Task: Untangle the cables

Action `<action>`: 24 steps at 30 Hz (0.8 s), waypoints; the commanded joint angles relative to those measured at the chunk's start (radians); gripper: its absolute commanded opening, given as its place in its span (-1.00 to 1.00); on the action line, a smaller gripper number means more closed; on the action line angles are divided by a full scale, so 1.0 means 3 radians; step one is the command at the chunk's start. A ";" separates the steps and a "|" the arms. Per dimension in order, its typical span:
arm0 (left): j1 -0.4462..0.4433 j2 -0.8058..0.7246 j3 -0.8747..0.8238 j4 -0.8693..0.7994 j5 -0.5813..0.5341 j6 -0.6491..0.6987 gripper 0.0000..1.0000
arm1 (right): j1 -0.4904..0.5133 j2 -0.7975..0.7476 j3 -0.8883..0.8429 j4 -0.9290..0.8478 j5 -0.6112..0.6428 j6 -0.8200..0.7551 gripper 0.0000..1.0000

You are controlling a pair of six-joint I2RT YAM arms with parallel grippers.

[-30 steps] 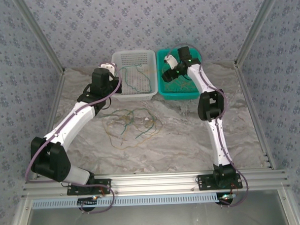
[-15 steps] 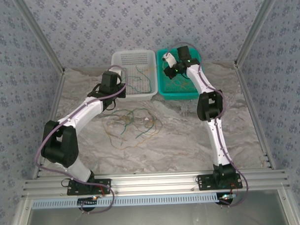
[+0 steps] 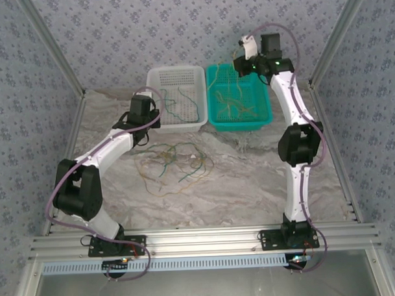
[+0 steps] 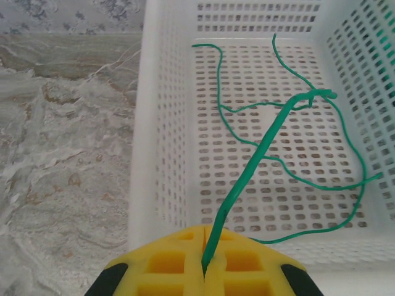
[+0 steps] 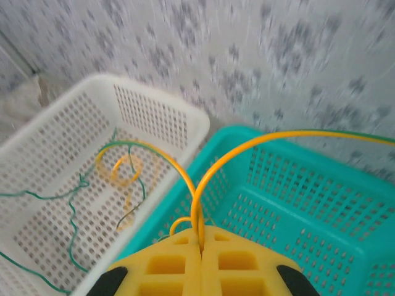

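Top external: tangled cables loose at desk centre; white basket and teal basket at far edge. Left wrist: left fingers clamped on green cable trailing into white basket, more green strands inside. Right wrist: right fingers closed, pinching yellow cable arcing above teal basket.

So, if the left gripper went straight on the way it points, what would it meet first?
Probably the white basket, its near wall or floor; depth is unclear. The left gripper is shut on a green cable.
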 commanded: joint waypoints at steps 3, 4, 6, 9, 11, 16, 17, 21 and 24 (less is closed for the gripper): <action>0.0044 0.0160 0.0167 0.0019 -0.0038 -0.0021 -1.00 | 0.0008 -0.0226 0.0058 -0.0076 0.0160 0.0263 -1.00; 0.0047 0.0223 0.0199 0.0017 -0.0038 -0.0011 -1.00 | 0.0010 -0.0265 0.0054 -0.0073 0.0187 0.0291 -1.00; 0.0044 0.0344 0.0282 -0.0001 -0.0027 0.0022 -1.00 | 0.0021 -0.0324 0.0040 -0.0155 0.0213 0.0272 -1.00; 0.0043 0.0529 0.0405 0.0023 0.0020 0.0027 -1.00 | 0.0045 -0.0342 0.0021 -0.0203 0.0307 0.0246 -1.00; 0.0040 0.0643 0.0468 0.0082 0.0119 0.0035 -1.00 | 0.0047 -0.0345 -0.0064 -0.0192 0.0419 0.0255 -1.00; -0.0001 0.0974 0.0707 -0.0076 -0.0147 -0.0081 -1.00 | 0.0011 -0.0380 -0.0410 -0.0110 0.0782 0.0422 -1.00; -0.0011 0.1002 0.0691 -0.0034 -0.0189 -0.0115 -1.00 | 0.0000 -0.0393 -0.0496 -0.0105 0.0847 0.0452 -1.00; -0.0092 0.1062 0.0568 0.0217 -0.0090 -0.0073 -0.91 | -0.0015 -0.0348 -0.0638 -0.0130 0.0950 0.0534 -1.00; -0.0154 0.1148 0.0656 0.0151 -0.0113 -0.0037 -0.75 | -0.0030 -0.0279 -0.0692 -0.0153 0.0982 0.0588 -1.00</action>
